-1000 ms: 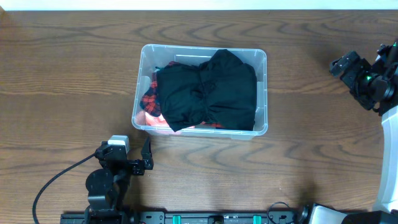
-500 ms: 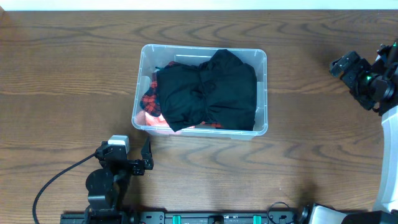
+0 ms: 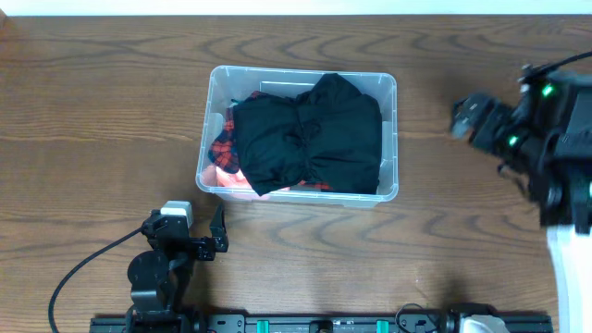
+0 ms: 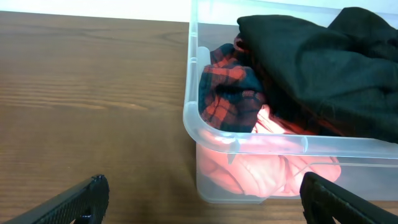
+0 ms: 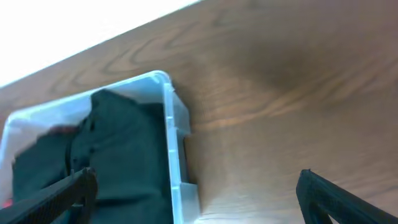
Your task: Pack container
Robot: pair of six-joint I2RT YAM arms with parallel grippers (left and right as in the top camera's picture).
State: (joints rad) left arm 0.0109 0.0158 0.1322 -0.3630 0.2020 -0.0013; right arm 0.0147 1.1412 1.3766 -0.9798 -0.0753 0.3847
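The container [image 3: 207,111] is a clear plastic bin at the middle of the table. It holds a black garment [image 3: 310,134] on top, a red-and-black plaid cloth [image 3: 222,148] at its left, and a pink cloth [image 3: 227,180] at its near left corner. My left gripper [image 3: 218,231] is open and empty just in front of the bin's near left corner [image 4: 214,143]. My right gripper [image 3: 467,118] is open and empty in the air to the right of the bin; its view shows the bin's right wall [image 5: 171,137].
The wooden table [image 3: 92,111] spreads around the bin. A black cable [image 3: 74,273] runs from the left arm's wrist to the front edge. A white strip lies along the table's far edge.
My right arm has swung left, from the far right edge toward the bin. The left arm and the bin's contents have not moved.
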